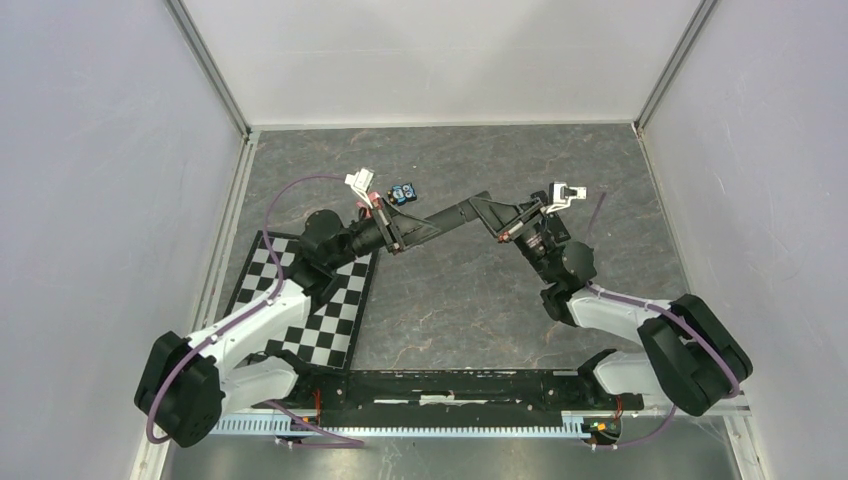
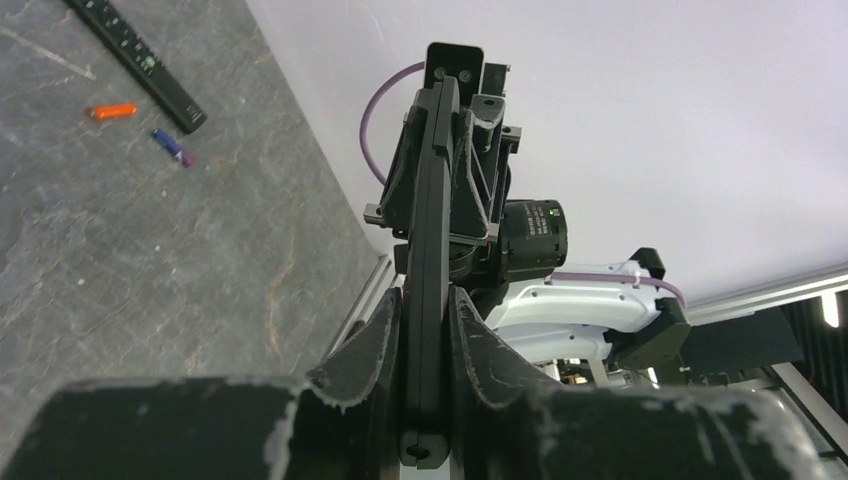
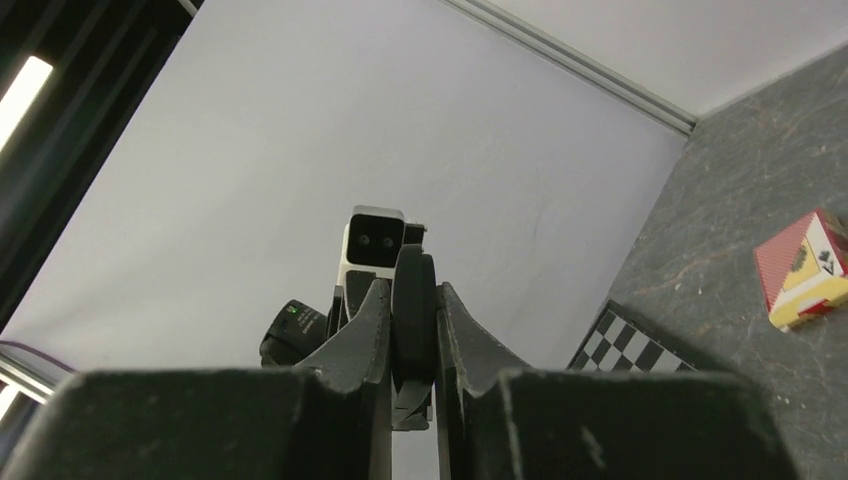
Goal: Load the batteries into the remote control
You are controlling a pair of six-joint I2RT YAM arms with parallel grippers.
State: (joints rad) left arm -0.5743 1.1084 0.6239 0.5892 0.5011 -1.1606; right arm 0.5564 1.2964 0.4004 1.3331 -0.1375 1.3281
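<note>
A long black remote hangs above the table, held at both ends. My left gripper is shut on its left end, and my right gripper is shut on its right end. In the left wrist view the remote stands edge-on between the left gripper's fingers. In the right wrist view the remote's end sits between the right gripper's fingers. An orange-red battery and a blue-and-purple battery lie on the table beside a second black remote.
A blue-and-black gadget lies just behind the left gripper. A checkerboard mat covers the left of the table. A red-and-yellow box lies on the table. White walls enclose three sides.
</note>
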